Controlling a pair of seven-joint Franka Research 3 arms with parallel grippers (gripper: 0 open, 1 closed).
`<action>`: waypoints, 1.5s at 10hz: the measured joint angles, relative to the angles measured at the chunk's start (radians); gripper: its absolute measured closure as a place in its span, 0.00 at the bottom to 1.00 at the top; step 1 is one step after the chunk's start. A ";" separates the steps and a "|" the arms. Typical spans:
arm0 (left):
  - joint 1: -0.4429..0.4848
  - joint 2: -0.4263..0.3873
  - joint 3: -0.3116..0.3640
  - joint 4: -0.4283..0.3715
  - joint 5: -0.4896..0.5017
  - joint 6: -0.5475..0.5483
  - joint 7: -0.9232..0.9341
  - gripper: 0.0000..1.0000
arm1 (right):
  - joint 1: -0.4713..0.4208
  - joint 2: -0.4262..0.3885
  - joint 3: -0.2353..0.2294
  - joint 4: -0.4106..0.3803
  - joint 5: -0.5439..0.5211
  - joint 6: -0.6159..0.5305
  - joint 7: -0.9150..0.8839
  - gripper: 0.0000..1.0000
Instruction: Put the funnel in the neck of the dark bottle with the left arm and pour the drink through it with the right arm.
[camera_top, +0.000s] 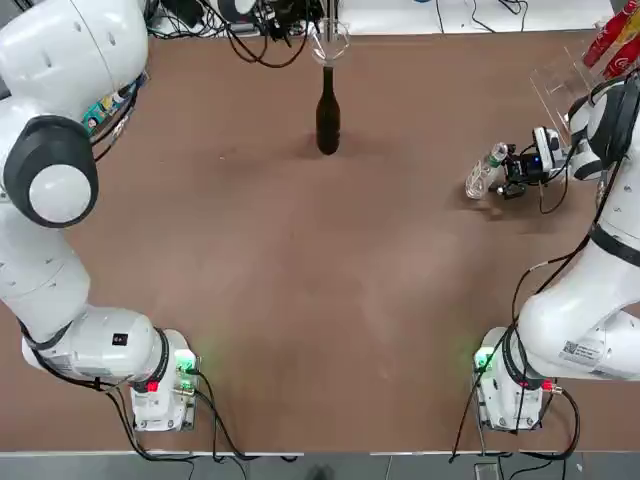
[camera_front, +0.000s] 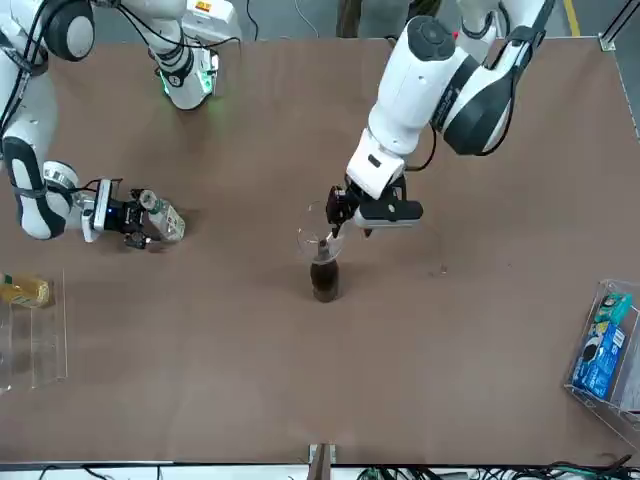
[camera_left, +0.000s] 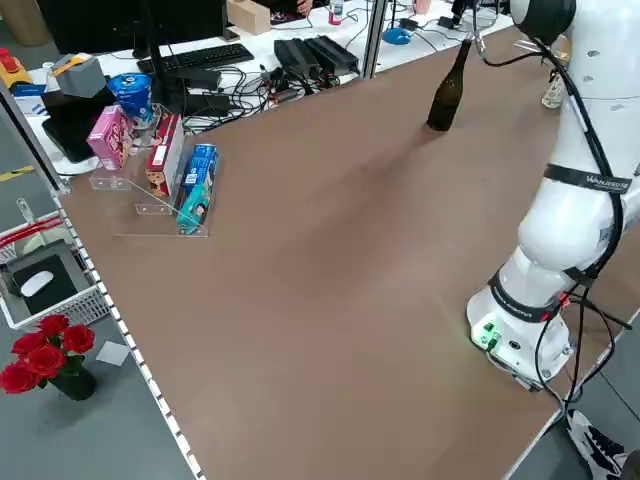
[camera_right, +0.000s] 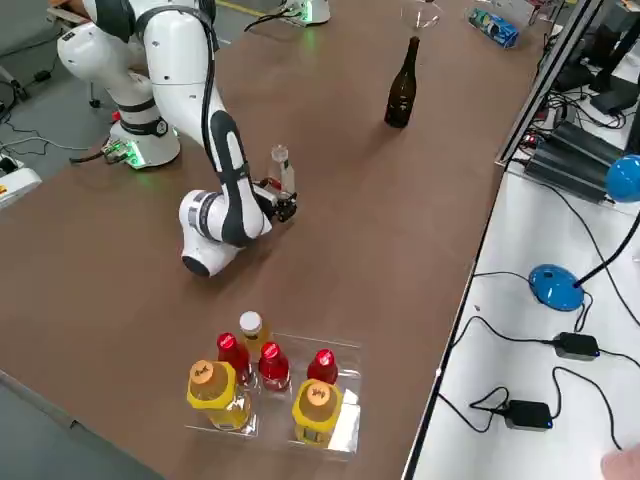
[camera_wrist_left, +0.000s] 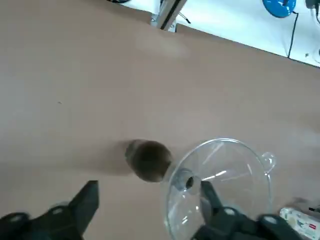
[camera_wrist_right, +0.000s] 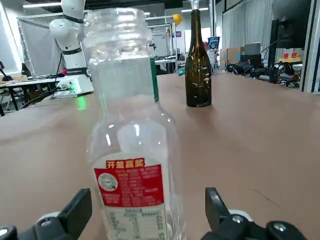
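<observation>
The dark bottle (camera_top: 327, 115) stands upright at the far middle of the table. The clear funnel (camera_front: 318, 240) sits at the top of its neck; how deep the stem goes I cannot tell. My left gripper (camera_front: 338, 210) hovers just over the funnel (camera_wrist_left: 220, 185), fingers spread wide and open, one finger (camera_wrist_left: 210, 197) by the rim. On the right side of the table stands the drink (camera_wrist_right: 132, 150), a small clear bottle with its threaded mouth showing. My right gripper (camera_top: 510, 172) is low at the table, open, a finger on each side of the drink (camera_right: 283, 170).
A clear tray (camera_right: 345, 420) holding red cola and yellow-drink bottles stands at the far right. Another clear tray (camera_left: 150, 215) with boxes and a can is at the far left. Cables (camera_top: 265, 35) lie along the far edge behind the dark bottle.
</observation>
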 joint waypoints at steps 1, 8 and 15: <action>0.007 -0.014 0.002 0.003 0.000 -0.051 0.060 0.00 | 0.001 0.003 0.006 0.000 0.007 0.000 0.000 0.00; -0.059 -0.115 0.343 -0.048 -0.456 -0.200 0.938 0.13 | 0.011 0.012 0.021 0.004 0.016 -0.001 -0.005 0.15; -0.009 -0.053 0.350 -0.069 -0.546 -0.279 1.342 0.01 | 0.013 0.017 0.022 0.004 0.016 -0.011 -0.011 0.28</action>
